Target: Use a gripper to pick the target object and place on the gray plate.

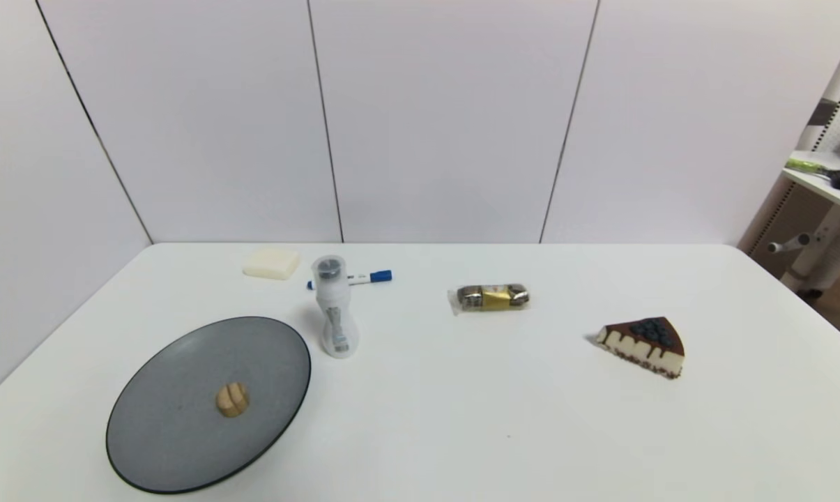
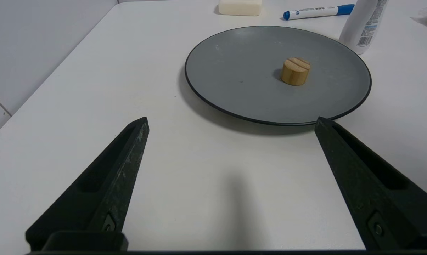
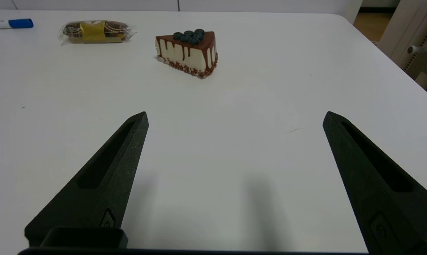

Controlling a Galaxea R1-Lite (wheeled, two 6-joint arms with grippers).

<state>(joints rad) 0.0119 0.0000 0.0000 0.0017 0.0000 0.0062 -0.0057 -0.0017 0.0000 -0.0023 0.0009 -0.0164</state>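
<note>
The target object (image 1: 232,399), a small tan rounded lump with a groove across its top, rests on the large gray plate (image 1: 169,432) at the front left of the table. Both also show in the left wrist view: the lump (image 2: 295,71) sits near the middle of the plate (image 2: 234,78). My left gripper (image 2: 231,122) is open and empty, held back from the plate's near rim above bare table. My right gripper (image 3: 235,115) is open and empty above bare table, well short of the cake slice. Neither gripper shows in the head view.
A white bottle (image 1: 334,307) stands just beside the plate's far right rim. A blue-capped marker (image 1: 353,279) and a cream block (image 1: 272,263) lie behind it. A gold-banded snack bar (image 1: 489,298) lies mid-table, a cake slice (image 1: 644,345) to the right.
</note>
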